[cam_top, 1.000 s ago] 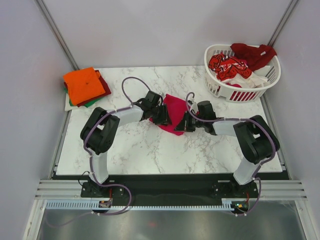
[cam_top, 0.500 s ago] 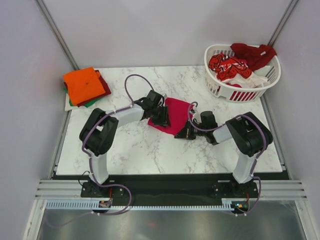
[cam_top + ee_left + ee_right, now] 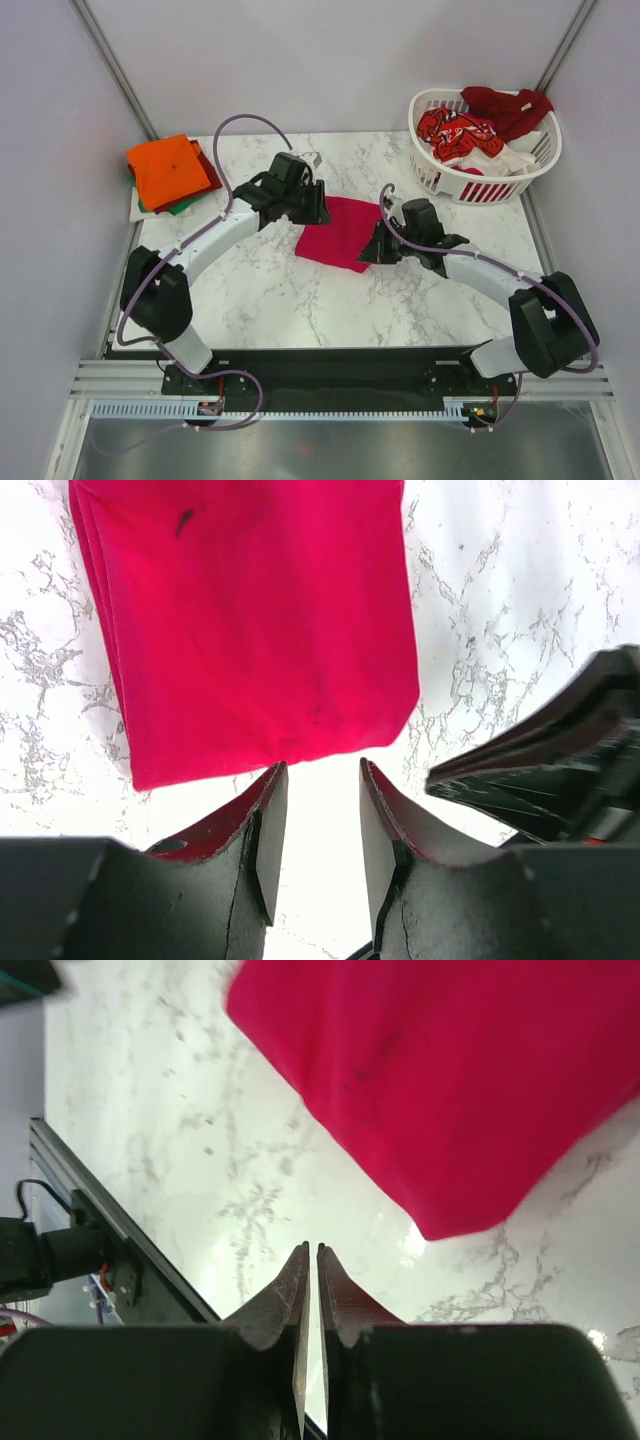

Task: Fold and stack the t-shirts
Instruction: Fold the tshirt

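Observation:
A magenta-red t-shirt (image 3: 338, 234) lies folded into a flat rectangle in the middle of the marble table. My left gripper (image 3: 316, 209) hovers at its far left edge, jaws open and empty. In the left wrist view the shirt (image 3: 250, 630) lies just beyond the open fingertips (image 3: 318, 772). My right gripper (image 3: 370, 249) is at the shirt's right edge, shut and empty. In the right wrist view the shirt (image 3: 450, 1080) lies ahead of the closed tips (image 3: 310, 1251). A folded stack with an orange t-shirt (image 3: 168, 169) on top sits at the back left.
A white slatted basket (image 3: 448, 178) stands at the back right, holding a red-patterned t-shirt (image 3: 456, 131), a dark red one (image 3: 508, 106) and white cloth. Green and dark red edges show under the orange shirt. The table's near edge and black rail (image 3: 90, 1222) show in the right wrist view.
Both grippers have come off the magenta shirt and drawn apart to its edges. The left arm has stretched out and risen. The shirt now lies flat as a neater rectangle.

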You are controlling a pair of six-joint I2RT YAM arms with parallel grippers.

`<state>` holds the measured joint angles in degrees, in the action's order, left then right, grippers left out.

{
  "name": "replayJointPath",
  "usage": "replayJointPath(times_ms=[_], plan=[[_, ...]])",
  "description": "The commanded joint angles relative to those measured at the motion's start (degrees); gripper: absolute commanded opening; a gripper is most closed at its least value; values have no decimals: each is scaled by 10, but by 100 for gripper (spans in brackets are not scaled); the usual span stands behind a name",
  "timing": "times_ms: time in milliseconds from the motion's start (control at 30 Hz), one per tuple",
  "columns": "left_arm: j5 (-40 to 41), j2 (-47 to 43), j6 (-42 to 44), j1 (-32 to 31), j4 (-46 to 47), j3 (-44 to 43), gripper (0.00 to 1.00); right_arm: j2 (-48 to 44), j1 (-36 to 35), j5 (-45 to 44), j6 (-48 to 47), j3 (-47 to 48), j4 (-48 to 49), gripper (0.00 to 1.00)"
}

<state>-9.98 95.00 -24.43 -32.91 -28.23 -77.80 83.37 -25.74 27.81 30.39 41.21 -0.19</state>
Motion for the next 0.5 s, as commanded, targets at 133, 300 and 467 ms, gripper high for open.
replayJointPath(times_ms=[133,300,467], plan=[[10,23,25,2,-12,-19,42,7,2,-7,-20,126,-80,13],[66,63,17,14,-50,10,48,108,26,7,-16,138,-31,8],[59,138,1,31,-22,35,44,190,64,-4,-19,109,16,6]])
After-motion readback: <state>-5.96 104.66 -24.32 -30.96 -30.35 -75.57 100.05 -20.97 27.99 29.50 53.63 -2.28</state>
